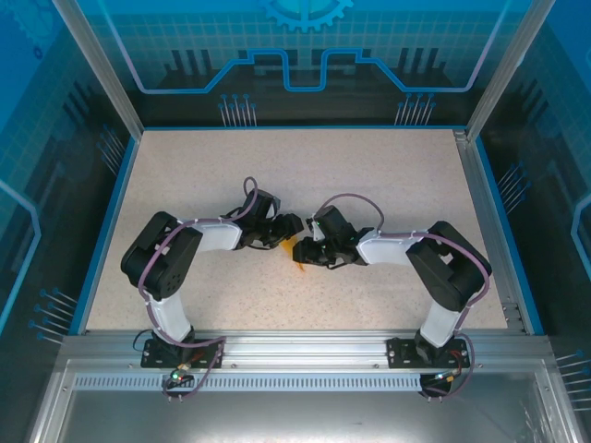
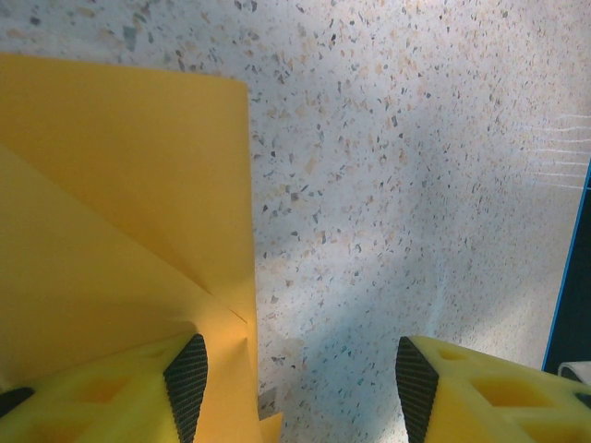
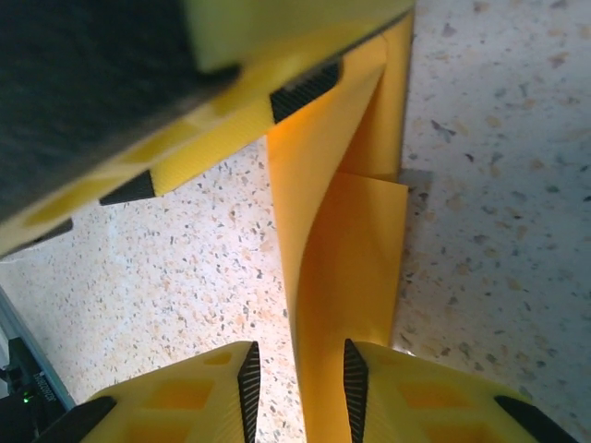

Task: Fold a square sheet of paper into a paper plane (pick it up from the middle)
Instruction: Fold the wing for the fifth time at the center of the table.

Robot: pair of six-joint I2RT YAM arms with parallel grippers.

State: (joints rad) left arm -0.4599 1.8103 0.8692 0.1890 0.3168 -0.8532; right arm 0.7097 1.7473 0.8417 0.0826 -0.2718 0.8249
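The orange-yellow square sheet of paper (image 1: 296, 252) is a folded, creased piece at the table's centre, between the two grippers. In the left wrist view the paper (image 2: 111, 212) lies flat with a diagonal crease, and its edge runs under my left finger pad (image 2: 186, 380). My left gripper (image 2: 300, 388) is open, with bare table between its pads. In the right wrist view a raised fold of paper (image 3: 346, 249) stands between the jaws of my right gripper (image 3: 302, 388). It touches the right pad (image 3: 355, 383), and a gap shows at the left pad. The paper's far end reaches the left gripper's finger (image 3: 231, 120).
The speckled tabletop (image 1: 369, 175) has a blue rim (image 1: 103, 231) on its left, far and right sides and an aluminium rail (image 1: 489, 212) on its near side. Both arms reach inward from the near edge, and their wrists almost meet at the centre.
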